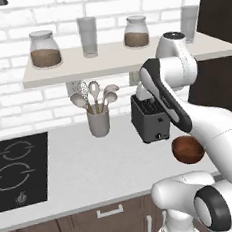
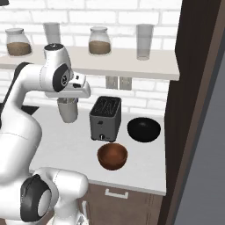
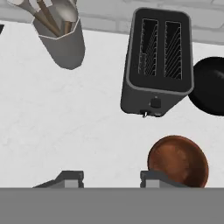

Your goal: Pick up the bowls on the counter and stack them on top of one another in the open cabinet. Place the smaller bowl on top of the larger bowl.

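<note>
The smaller bowl (image 2: 112, 156), reddish-brown, sits on the counter (image 2: 61, 143) in front of the toaster, near the front edge. The larger bowl (image 2: 143, 129), glossy black, rests to the toaster's right, by the dark panel. My gripper (image 3: 111, 179) hangs high above the counter (image 3: 65, 122) and looks down; its jaws are open over bare worktop. In the hand view the brown bowl (image 3: 177, 161) lies just beyond the right fingertip (image 3: 153, 178), and the black bowl (image 3: 210, 85) is cut by the right edge. The open cabinet (image 1: 107, 61) runs along the brick wall. The arm partly covers the brown bowl (image 1: 187, 150).
A dark toaster (image 2: 105, 117) stands between wall and brown bowl. A grey utensil holder (image 1: 98, 120) sits to its left. Two jars (image 1: 45, 49) and two glasses (image 1: 88, 37) line the shelf. A black cooktop (image 1: 18, 170) is at far left, a tall dark panel (image 2: 193, 110) at right.
</note>
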